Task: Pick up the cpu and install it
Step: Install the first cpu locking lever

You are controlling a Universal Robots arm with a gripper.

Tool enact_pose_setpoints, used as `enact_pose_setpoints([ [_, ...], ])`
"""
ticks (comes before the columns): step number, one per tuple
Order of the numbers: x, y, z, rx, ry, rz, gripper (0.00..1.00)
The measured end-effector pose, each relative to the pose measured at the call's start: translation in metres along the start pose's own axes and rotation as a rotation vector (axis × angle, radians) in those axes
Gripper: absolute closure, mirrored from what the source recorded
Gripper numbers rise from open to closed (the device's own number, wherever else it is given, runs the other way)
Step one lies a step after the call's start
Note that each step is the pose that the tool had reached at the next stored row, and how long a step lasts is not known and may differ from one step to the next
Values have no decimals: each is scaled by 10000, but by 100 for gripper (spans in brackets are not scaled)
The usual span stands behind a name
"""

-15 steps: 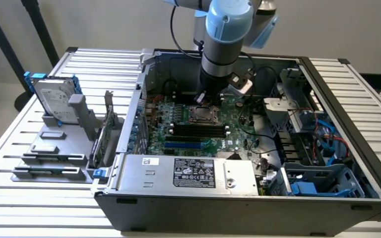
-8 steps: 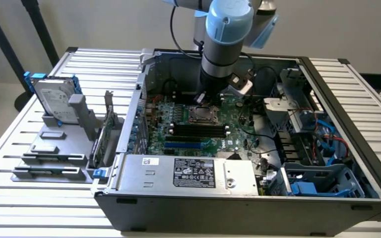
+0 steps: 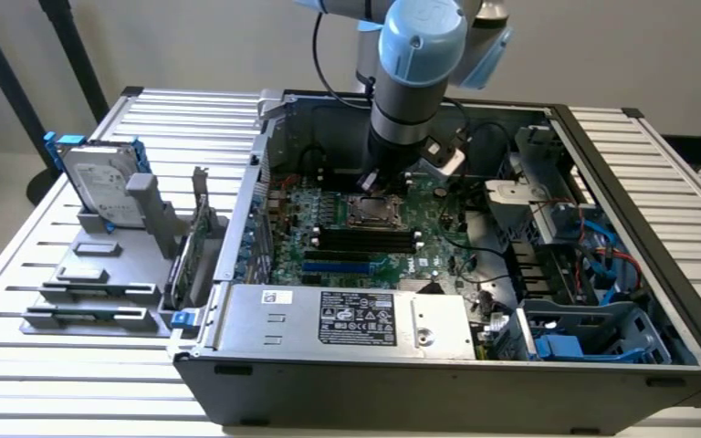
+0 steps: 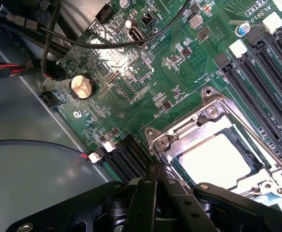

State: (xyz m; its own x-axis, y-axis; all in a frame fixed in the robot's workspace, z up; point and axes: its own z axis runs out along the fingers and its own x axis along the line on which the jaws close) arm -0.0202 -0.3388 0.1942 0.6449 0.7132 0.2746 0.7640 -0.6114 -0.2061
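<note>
The exterior view looks down at an angle from above and in front of an open computer case [image 3: 448, 365] lying on a slatted tabletop [image 3: 70, 365], far enough back to take in the whole case and the arm [image 3: 414, 82] reaching into it. The wrist view sits close above the motherboard [image 4: 145, 72], facing down past the pincer [image 4: 156, 186]. Both views share the processor socket [image 3: 371, 212] and the green board around it.

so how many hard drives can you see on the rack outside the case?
1. The hard drive in its blue frame stands upright at the back of the grey rack, at the exterior view's left of the case. Others may be hidden inside the case's drive bays.
</note>
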Motion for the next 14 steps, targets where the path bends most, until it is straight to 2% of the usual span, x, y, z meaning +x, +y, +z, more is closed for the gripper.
enact_pose_setpoints([
  [6, -8, 6, 15, 9, 6, 1, 89],
  [10, -16, 11, 36, 41, 42, 2, 89],
  [14, -10, 9, 26, 65, 47, 7, 89],
])
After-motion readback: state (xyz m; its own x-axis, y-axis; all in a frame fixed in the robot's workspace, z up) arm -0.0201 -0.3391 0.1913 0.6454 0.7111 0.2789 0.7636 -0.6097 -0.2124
